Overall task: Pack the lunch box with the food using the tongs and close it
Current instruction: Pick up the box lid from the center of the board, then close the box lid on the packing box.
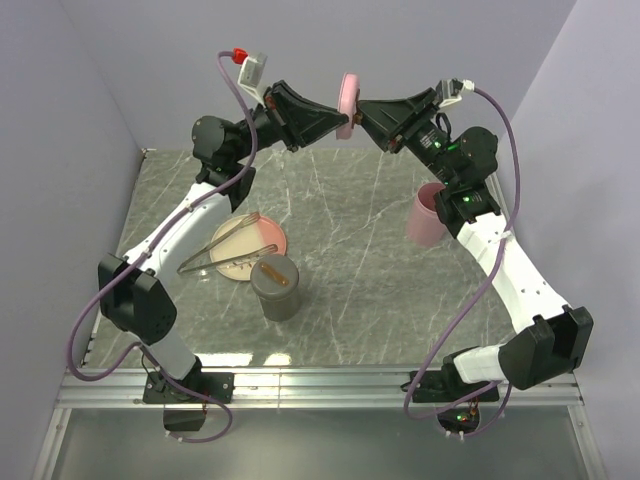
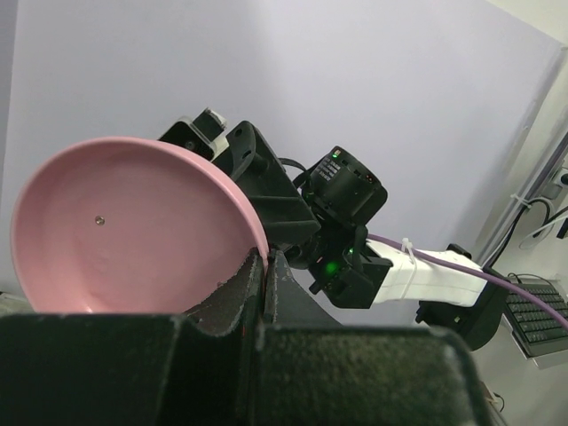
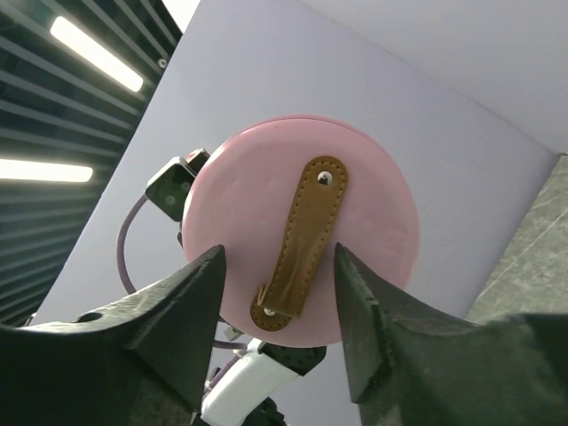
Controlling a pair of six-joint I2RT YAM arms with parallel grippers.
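High above the table's far side my left gripper (image 1: 337, 122) is shut on the rim of the lunch box's round pink lid (image 1: 347, 104), held on edge. The left wrist view shows the lid's hollow inner face (image 2: 133, 226) with my fingers (image 2: 244, 284) pinched on its edge. My right gripper (image 3: 280, 271) faces the lid's outer side (image 3: 373, 213), open, one finger on each side of the brown leather strap (image 3: 306, 231) and not touching it. The pink lunch box body (image 1: 426, 213) stands open at the right. The silver tongs (image 1: 228, 252) lie across the pink plate (image 1: 275, 236). The food is too small to make out.
A grey cylindrical container (image 1: 275, 290) with a brown strap on its lid stands just in front of the plate. Purple walls close in the table at the back and both sides. My arms' purple cables hang over the front edge.
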